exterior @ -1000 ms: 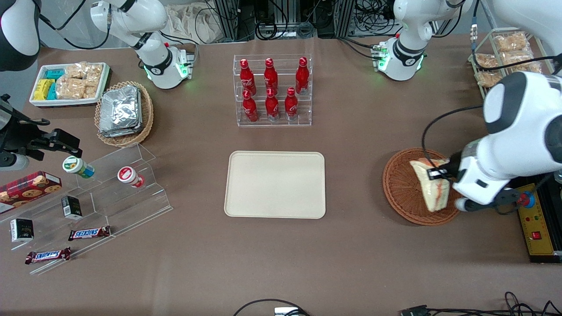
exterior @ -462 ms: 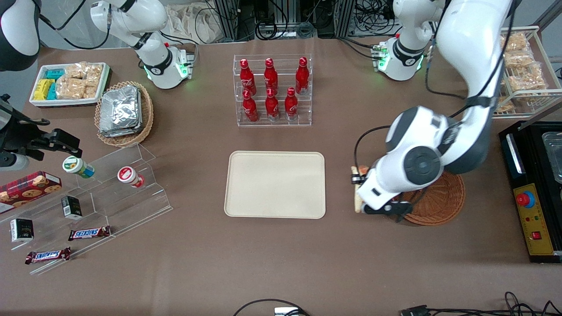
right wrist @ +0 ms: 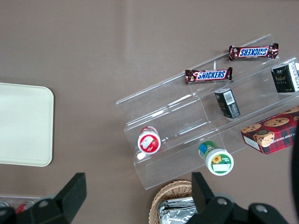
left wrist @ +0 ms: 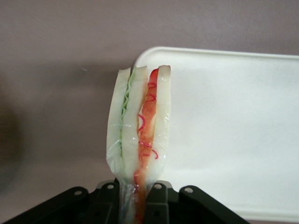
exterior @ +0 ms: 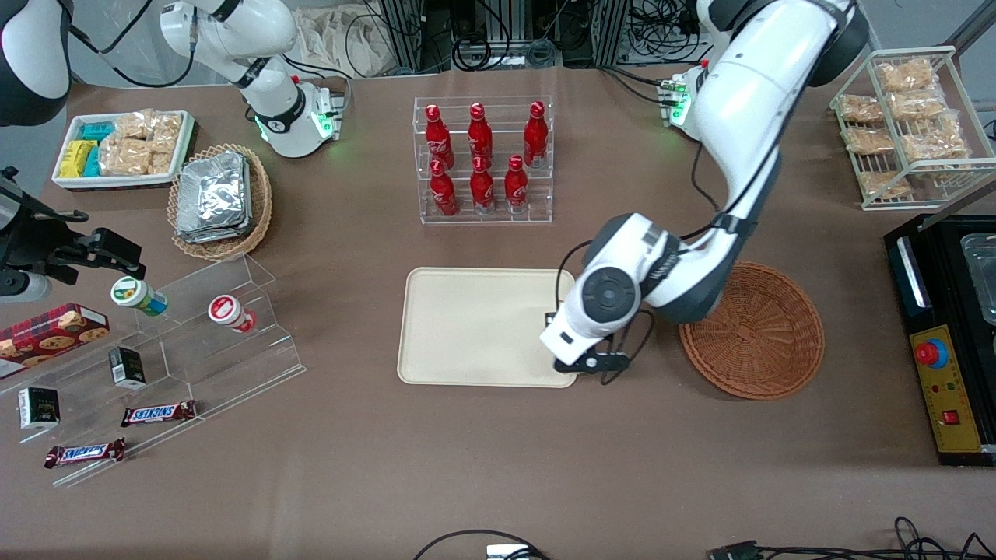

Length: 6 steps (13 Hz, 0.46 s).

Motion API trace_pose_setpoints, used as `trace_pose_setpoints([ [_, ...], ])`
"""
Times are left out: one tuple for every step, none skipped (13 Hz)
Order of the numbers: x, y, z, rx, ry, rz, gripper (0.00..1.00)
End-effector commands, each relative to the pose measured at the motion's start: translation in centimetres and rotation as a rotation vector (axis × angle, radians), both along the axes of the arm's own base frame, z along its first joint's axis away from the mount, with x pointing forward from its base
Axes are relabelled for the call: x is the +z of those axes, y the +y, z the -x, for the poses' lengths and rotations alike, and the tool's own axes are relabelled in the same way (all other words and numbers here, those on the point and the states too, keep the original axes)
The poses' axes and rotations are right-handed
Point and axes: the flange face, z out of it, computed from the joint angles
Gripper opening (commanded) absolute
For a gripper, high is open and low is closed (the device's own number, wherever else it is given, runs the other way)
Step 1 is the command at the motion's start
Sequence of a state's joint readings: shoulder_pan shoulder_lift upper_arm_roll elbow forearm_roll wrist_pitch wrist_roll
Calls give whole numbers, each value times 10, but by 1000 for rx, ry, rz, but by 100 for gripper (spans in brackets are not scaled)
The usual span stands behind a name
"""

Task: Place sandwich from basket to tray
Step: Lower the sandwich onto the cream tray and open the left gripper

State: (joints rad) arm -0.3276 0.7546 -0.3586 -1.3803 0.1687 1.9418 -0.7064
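My left gripper [exterior: 566, 342] hangs over the edge of the cream tray [exterior: 482, 327] that lies nearest the basket. In the left wrist view the gripper [left wrist: 138, 198] is shut on the sandwich [left wrist: 139, 130], a plastic-wrapped wedge of white bread with green and red-orange layers. It is held on edge above the tray's corner [left wrist: 233, 130], partly over the brown table. In the front view the wrist hides the sandwich. The reddish-brown wicker basket [exterior: 752, 330] sits beside the tray toward the working arm's end, with nothing in it.
A clear rack of red bottles [exterior: 484, 159] stands farther from the camera than the tray. A tan basket of foil packets [exterior: 220, 200], a white snack tray [exterior: 123, 148] and an acrylic stand [exterior: 156, 365] lie toward the parked arm's end. A black control box [exterior: 945, 381] is beside the basket.
My gripper carried the held sandwich sideways from above the basket and lowered it toward the tray's near edge. The basket is now empty.
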Motion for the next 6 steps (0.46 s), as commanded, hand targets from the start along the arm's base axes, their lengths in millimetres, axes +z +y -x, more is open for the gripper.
trace_pose_setpoints([
  [-21, -23, 6, -2, -31, -7, 0],
  [-29, -32, 11, -15, -36, 3, 1],
  [-35, -36, 14, -20, -37, 8, 2],
  [-37, -37, 14, -23, -35, 8, 14],
  [-37, -36, 14, -24, -34, 9, 32],
  [-36, -36, 14, -26, -35, 8, 82],
])
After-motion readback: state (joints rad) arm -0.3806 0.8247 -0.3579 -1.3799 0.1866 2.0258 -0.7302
